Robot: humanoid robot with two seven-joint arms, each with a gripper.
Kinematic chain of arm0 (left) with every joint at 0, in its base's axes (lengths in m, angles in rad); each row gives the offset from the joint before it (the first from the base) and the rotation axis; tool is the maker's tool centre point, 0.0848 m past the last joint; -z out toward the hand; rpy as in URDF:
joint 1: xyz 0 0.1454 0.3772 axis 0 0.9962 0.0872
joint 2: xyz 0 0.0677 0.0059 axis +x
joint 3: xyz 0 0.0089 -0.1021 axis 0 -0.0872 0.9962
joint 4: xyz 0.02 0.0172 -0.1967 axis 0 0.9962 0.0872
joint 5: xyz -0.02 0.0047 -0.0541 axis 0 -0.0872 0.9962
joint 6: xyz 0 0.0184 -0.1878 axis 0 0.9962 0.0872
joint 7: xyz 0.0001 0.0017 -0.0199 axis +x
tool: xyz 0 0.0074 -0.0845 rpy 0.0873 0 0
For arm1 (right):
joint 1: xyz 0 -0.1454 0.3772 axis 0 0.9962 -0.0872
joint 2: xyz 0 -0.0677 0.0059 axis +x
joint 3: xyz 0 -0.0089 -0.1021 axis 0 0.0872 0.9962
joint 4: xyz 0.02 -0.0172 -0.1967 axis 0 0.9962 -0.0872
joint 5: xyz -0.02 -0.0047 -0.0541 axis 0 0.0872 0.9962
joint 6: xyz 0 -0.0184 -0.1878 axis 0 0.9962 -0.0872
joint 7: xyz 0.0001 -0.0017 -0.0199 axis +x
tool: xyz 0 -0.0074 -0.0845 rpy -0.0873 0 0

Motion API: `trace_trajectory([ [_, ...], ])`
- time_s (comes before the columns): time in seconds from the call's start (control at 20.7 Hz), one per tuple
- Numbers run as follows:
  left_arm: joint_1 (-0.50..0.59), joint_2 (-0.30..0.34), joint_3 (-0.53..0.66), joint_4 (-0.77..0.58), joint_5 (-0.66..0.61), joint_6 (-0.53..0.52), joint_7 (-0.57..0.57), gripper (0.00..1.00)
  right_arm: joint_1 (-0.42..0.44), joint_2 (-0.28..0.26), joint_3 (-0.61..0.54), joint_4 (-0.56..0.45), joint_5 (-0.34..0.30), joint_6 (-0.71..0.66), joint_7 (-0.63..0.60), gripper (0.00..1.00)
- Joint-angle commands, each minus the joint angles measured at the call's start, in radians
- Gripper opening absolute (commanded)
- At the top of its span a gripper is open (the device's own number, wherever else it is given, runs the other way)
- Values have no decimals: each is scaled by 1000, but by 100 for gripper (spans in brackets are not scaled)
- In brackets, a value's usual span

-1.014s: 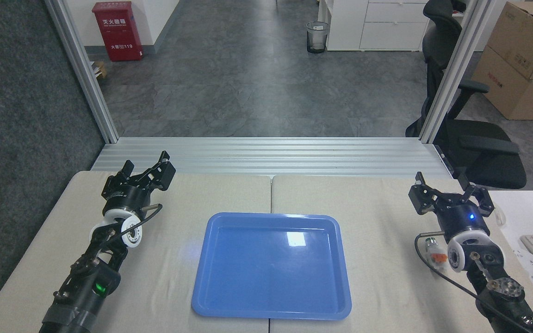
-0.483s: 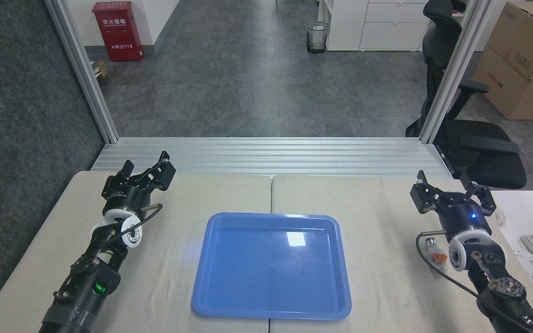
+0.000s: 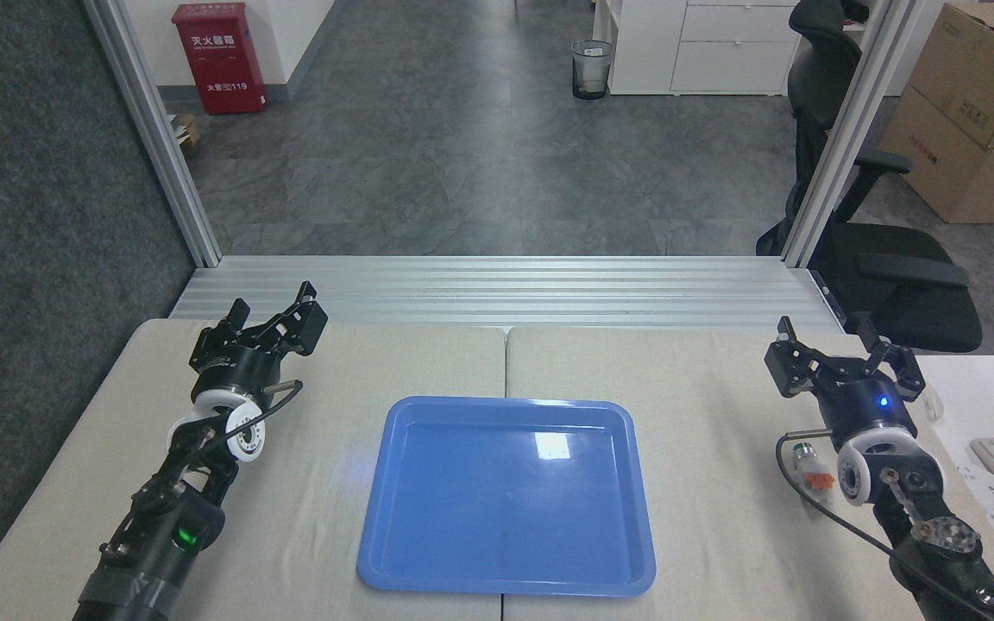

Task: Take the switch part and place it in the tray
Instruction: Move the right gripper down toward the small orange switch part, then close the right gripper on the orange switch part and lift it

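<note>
Resting on beige table (image 3: 428, 362), blue tray (image 3: 506, 496), both jaws spread, grey office floor (image 3: 480, 155).

Tray (image 3: 506, 552) — glossy blue plastic, smooth. Table (image 3: 704, 414) — matt beige cloth. Rails (image 3: 497, 293) look like ribbed brushed metal. Boxes (image 3: 971, 112): plain cardboard.

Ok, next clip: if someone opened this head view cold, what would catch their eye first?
The glossy blue tray lying empty at the centre of the beige table, with a black arm on each side. The left gripper and the right gripper both stand open and hold nothing. A closer look finds the small switch part lying on the table beside the right wrist, outside the tray.
</note>
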Motion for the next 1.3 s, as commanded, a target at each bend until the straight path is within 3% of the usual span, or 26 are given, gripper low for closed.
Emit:
trace_trajectory([
  [0.0, 1, 0, 0, 0, 0, 0, 0, 100, -2, -7, -4, -3, 1, -8, -7, 99],
  [0.24, 1, 0, 0, 0, 0, 0, 0, 100, 12, -11, -6, -6, 1, -14, -21, 99],
  [0.53, 1, 0, 0, 0, 0, 0, 0, 100, 153, -16, -53, -4, -5, -15, -11, 99],
  [0.72, 1, 0, 0, 0, 0, 0, 0, 100, 258, -16, -58, 2, -68, -43, -6, 99],
  [1.16, 1, 0, 0, 0, 0, 0, 0, 100, 247, 2, -53, 176, -136, -67, -6, 98],
  [1.26, 1, 0, 0, 0, 0, 0, 0, 100, 244, 15, -53, 183, -136, -68, -6, 94],
])
